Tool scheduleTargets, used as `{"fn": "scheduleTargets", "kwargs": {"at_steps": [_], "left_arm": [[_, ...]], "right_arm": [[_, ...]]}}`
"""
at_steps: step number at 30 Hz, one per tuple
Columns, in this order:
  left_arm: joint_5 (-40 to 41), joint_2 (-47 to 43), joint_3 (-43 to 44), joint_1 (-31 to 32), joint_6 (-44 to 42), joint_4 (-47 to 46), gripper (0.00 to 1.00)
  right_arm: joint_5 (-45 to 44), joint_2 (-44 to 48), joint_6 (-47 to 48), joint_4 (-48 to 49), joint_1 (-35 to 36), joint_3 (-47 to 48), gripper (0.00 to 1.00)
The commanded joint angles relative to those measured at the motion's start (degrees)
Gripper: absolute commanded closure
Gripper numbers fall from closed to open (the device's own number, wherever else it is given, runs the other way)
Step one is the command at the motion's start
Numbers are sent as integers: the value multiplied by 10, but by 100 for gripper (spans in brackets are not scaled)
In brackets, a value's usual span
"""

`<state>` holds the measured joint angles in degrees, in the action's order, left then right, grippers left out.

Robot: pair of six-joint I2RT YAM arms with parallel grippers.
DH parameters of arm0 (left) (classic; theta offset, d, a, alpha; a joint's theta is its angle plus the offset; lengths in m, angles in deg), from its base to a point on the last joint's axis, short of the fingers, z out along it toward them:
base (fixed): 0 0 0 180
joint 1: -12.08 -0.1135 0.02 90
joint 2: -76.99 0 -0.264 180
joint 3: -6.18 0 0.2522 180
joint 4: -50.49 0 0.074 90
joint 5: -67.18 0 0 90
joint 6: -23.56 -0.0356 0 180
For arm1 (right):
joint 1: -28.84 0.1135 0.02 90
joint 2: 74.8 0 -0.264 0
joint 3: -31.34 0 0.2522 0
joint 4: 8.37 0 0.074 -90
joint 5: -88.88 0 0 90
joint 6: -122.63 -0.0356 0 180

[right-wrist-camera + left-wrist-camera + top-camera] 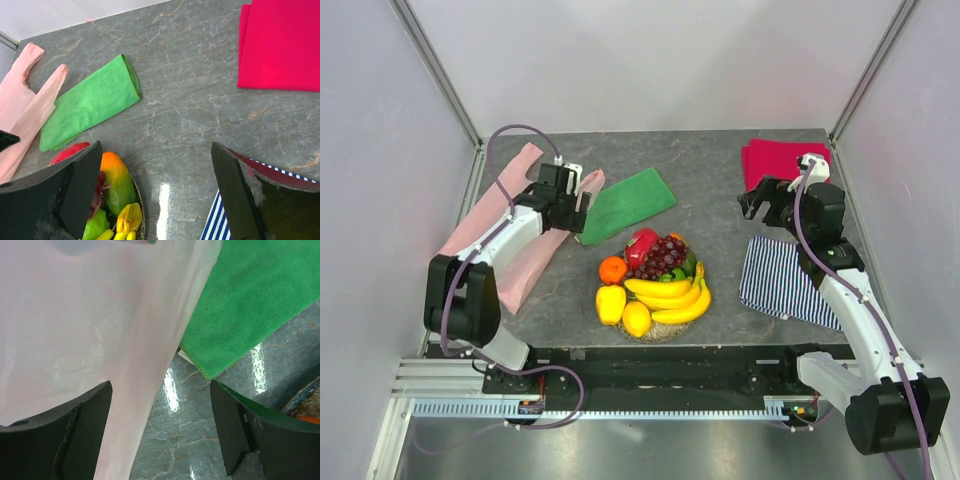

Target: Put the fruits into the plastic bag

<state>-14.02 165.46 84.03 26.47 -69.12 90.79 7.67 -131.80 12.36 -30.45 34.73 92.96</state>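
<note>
The fruits are piled on a speckled plate at the table's front middle: a yellow banana bunch, dark grapes, an orange, a red piece and yellow pieces. The pale pink plastic bag lies flat at the left. My left gripper hangs low over the bag's right edge. Its jaws are open and straddle that edge, with grey table between them. My right gripper is open above bare table right of the plate, holding nothing. An orange-green fruit sits on the plate.
A green cloth lies between the bag and the plate. A red folded cloth sits at the back right. A blue-striped cloth lies under the right arm. White walls close in the table on three sides.
</note>
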Motion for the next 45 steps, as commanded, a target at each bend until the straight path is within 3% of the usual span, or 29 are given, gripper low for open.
{"fn": "scheduleTargets", "kwargs": {"at_steps": [1,4,10,13,14,17,24,31,37,41,45], "left_arm": [[-7,43,10,2,-24,6,15],[20,62,12,2,-27,10,20],[21,93,17,2,-37,25,44],[26,105,24,2,-39,37,63],[26,102,25,2,-39,37,75],[32,83,24,2,-41,38,99],[65,-27,-21,14,-72,6,98],[68,-215,-102,54,-134,-70,98],[-2,-338,-169,121,-192,-104,98],[-61,-410,-198,143,-201,-119,99],[-126,-479,-229,143,-196,-125,98]], "right_arm": [[22,0,-13,30,1,14,2],[34,2,-15,30,1,16,2],[38,7,-12,22,1,14,2],[40,8,-7,16,1,17,2],[41,11,-6,15,1,17,2],[39,13,-2,13,1,15,2],[48,6,1,5,1,27,2],[54,-14,-6,6,1,58,2],[86,-39,-32,16,1,109,2],[153,-64,-67,44,1,131,2],[235,-98,-169,148,1,113,3]]}}
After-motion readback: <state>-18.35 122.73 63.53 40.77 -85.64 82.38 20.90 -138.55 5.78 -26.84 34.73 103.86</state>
